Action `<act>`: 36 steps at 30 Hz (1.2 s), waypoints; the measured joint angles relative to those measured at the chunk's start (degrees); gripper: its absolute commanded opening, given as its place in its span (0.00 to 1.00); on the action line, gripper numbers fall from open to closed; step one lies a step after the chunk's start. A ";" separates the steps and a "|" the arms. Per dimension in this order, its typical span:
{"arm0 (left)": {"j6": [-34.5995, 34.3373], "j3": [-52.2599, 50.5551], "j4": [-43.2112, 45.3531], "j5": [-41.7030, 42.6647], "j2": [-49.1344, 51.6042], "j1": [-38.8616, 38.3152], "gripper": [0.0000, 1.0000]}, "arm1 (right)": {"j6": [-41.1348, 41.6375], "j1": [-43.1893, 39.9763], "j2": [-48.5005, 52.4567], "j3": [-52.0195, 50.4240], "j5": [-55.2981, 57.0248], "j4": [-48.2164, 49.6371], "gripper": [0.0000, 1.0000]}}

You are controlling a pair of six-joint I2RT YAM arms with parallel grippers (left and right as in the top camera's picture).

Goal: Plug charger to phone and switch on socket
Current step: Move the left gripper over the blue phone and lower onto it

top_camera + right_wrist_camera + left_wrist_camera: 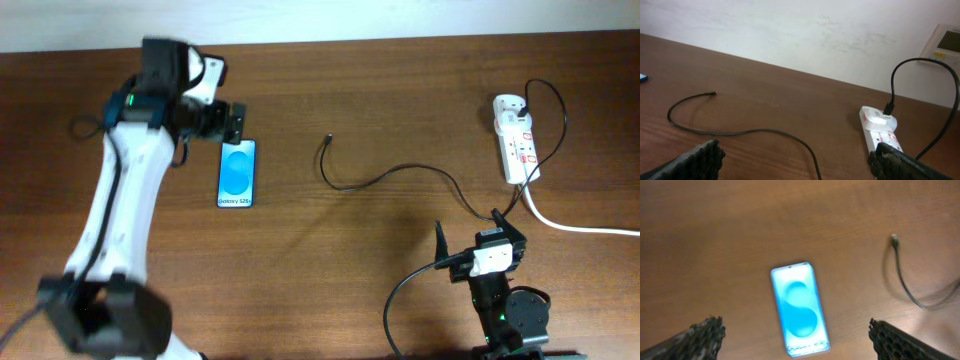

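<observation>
The phone (237, 173) lies flat on the table with its blue screen lit, also in the left wrist view (799, 310). My left gripper (232, 122) hovers just beyond its far end, open and empty, fingers (795, 341) spread either side of the phone. The black charger cable (395, 174) snakes across the middle of the table, its free plug (327, 140) well to the right of the phone; it also shows in the right wrist view (740, 132). The white socket strip (517, 140) lies far right (880, 130). My right gripper (480, 232) is open and empty near the front edge.
A thick white cord (580, 226) runs from the socket strip off the right edge. The black cable's other end is plugged into the top of the strip (524, 100). A white wall with a wall panel (945, 42) stands behind the table.
</observation>
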 measured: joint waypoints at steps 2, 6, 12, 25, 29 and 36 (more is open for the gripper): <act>-0.92 7.45 -4.83 5.44 7.45 -0.37 0.99 | 0.02 0.00 -0.02 0.00 0.00 -0.02 0.99; -1.77 7.76 -6.43 15.02 10.67 -0.42 0.99 | 0.02 0.00 -0.02 0.00 0.00 -0.02 0.98; -16.59 8.50 -5.35 3.41 14.19 -0.66 0.99 | 0.00 0.00 -0.02 0.00 0.00 -0.04 0.98; -22.27 7.34 -6.23 -11.37 26.45 -7.15 0.99 | 0.02 0.00 -0.02 0.00 0.00 -0.02 0.98; -20.04 5.29 -5.75 -12.17 26.45 -6.34 0.99 | -0.02 0.00 -0.02 0.00 0.00 -0.02 0.98; -19.26 4.92 -5.22 -12.74 26.58 -5.81 0.99 | 0.00 0.00 -0.02 0.00 0.00 -0.02 0.98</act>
